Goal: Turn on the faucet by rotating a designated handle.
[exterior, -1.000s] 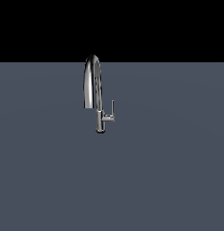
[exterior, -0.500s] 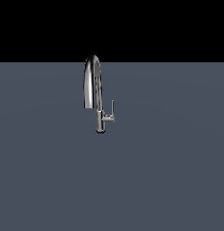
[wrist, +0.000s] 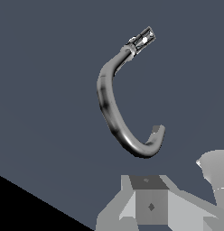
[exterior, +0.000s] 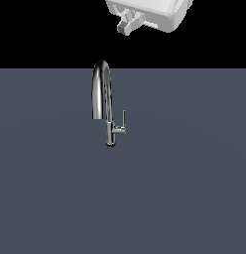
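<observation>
As arm enters overhead | end effector (exterior: 129, 23) opening unclear | handle (exterior: 121, 126) untouched, approach just starting

The faucet (wrist: 109, 106) shows from above as a chrome arc over the plain grey-blue counter (wrist: 46, 81). One end of the arc finishes in a short banded tip, the other curls into a small hook. A grey blocky part of the pincer (wrist: 150, 203) fills the near edge of the frame, apart from the faucet; its fingers are visible.
</observation>
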`<state>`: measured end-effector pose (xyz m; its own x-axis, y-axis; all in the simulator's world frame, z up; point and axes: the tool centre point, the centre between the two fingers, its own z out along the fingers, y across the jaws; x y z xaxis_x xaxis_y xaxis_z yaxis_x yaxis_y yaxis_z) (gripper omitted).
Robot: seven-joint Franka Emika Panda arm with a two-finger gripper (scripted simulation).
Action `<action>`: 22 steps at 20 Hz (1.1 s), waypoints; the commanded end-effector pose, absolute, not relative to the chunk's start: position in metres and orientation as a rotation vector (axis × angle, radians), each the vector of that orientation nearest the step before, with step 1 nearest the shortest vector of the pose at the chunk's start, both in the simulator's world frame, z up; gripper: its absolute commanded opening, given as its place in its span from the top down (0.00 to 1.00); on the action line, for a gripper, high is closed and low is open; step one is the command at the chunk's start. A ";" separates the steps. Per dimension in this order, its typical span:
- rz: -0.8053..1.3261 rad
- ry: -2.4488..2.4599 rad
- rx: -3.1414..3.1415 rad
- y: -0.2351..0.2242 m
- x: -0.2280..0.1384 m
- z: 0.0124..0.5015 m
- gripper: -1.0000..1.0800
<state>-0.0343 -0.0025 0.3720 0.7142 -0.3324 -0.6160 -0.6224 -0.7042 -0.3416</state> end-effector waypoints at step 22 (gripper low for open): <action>1.088 1.120 -1.535 -0.017 0.056 0.201 1.00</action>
<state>0.0520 -0.0181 0.2140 0.2333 -0.1869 -0.9543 -0.9592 -0.2056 -0.1942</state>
